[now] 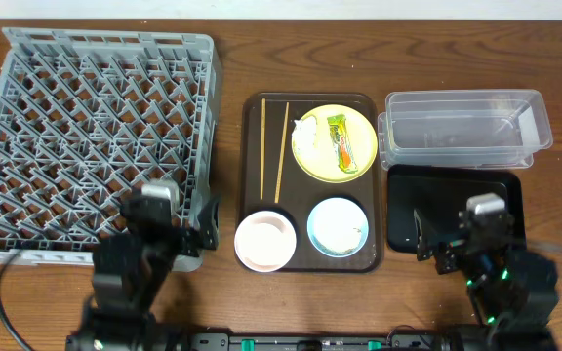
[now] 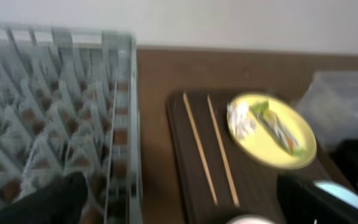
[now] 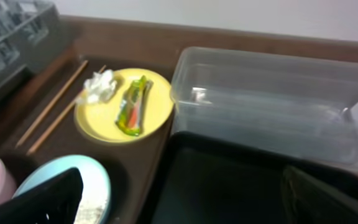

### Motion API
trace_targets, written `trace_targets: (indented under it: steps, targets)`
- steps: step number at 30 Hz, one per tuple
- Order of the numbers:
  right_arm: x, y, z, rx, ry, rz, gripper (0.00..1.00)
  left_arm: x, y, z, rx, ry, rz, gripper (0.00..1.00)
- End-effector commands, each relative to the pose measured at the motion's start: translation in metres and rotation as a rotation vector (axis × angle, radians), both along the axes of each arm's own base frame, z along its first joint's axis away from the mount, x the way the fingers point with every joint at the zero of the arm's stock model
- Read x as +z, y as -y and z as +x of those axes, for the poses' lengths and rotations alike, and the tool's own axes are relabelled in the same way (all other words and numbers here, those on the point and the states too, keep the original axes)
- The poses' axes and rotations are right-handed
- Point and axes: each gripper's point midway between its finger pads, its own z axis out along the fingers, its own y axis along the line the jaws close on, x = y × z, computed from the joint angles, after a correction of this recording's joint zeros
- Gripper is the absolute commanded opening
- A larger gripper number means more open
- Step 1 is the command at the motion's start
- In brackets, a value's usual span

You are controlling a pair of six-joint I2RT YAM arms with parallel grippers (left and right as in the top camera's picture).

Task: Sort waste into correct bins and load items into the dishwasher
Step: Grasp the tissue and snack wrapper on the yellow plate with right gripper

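The grey dishwasher rack [image 1: 86, 136] fills the left side. On the brown serving tray [image 1: 255, 195] lie the chopsticks [image 1: 271, 151] and a yellow plate [image 1: 359, 161] carrying a crumpled tissue [image 1: 306, 132] and a green-and-orange wrapper [image 1: 341, 142]. In front of them sit a pinkish-white bowl [image 1: 265, 241] and a light blue bowl [image 1: 338, 226] with white scraps. The clear tub [image 1: 464, 129] and the black tray [image 1: 457, 210] are on the right. My left gripper [image 1: 176, 222] [image 2: 185, 208] hangs open at the rack's near right corner. My right gripper [image 1: 466, 239] [image 3: 185, 205] is open above the black tray.
Bare wooden table shows between the rack and the brown tray [image 2: 157, 124]. A pale wall runs along the far edge. Both arm bases stand at the near table edge.
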Motion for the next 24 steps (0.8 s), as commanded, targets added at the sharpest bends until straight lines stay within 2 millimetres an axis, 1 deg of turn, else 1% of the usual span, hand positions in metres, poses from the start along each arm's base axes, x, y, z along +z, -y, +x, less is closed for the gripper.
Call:
trace_targets:
  steps: [1, 4, 8, 10, 12, 13, 14, 16, 19, 22, 24]
  targets:
    - [0.028, -0.014, 0.01, 0.061, -0.092, 0.042, 0.99, 0.036, 0.003, 0.009, -0.001, -0.081, -0.021, 0.98]
    - [0.046, -0.025, 0.025, 0.115, -0.227, 0.076, 0.99, 0.054, 0.004, 0.014, 0.0, -0.171, -0.01, 0.98]
    - [0.065, -0.057, 0.041, 0.263, -0.335, 0.203, 0.99, 0.07, 0.007, 0.017, -0.013, -0.23, -0.01, 0.98]
    - [0.068, -0.073, 0.043, 0.34, -0.389, 0.288, 0.99, 0.072, 0.022, 0.011, -0.093, -0.249, -0.062, 0.98]
    - [0.075, -0.088, 0.051, 0.429, -0.384, 0.357, 0.99, 0.075, 0.034, 0.006, -0.16, -0.253, -0.101, 0.98]
    - [0.075, -0.092, 0.057, 0.444, -0.396, 0.379, 0.99, 0.077, 0.038, 0.004, -0.182, -0.253, -0.114, 0.98]
    - [0.072, -0.091, 0.063, 0.419, -0.42, 0.387, 0.99, 0.077, 0.04, 0.003, -0.193, -0.252, -0.12, 0.98]
    - [0.063, -0.088, 0.072, 0.364, -0.471, 0.362, 0.99, 0.079, 0.04, 0.002, -0.193, -0.247, -0.12, 0.98]
    - [0.051, -0.088, 0.081, 0.287, -0.55, 0.254, 0.99, 0.085, 0.04, 0.005, -0.188, -0.219, -0.135, 0.98]
    - [0.046, -0.101, 0.089, 0.26, -0.579, 0.112, 0.99, 0.089, 0.045, 0.01, -0.191, -0.213, -0.157, 0.98]
    - [0.044, -0.114, 0.095, 0.265, -0.568, 0.04, 0.99, 0.083, 0.047, 0.013, -0.184, -0.239, -0.137, 0.98]
